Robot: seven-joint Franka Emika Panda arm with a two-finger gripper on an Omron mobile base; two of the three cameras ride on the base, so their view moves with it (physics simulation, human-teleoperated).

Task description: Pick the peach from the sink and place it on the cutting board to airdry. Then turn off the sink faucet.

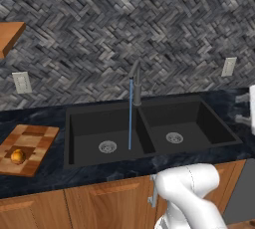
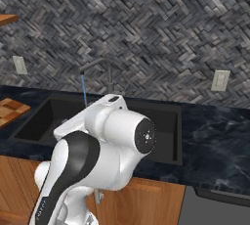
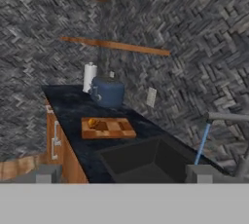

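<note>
No readable text, labels, brands, numbers or signs anywhere in the kitchen. Blank faces on the wall outlets [image 1: 22, 82], and plain unmarked surfaces on the cutting board [image 1: 29, 146], the sink [image 1: 144, 126] and the cabinet fronts [image 1: 107, 203].

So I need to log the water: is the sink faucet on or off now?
On. A thin blue stream falls from the sink faucet into the left basin of the sink.

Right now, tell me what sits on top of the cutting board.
The peach rests on the cutting board, near its front left corner in the left base view. Nothing else lies on the board; the patch beneath the fruit is hidden.
</note>
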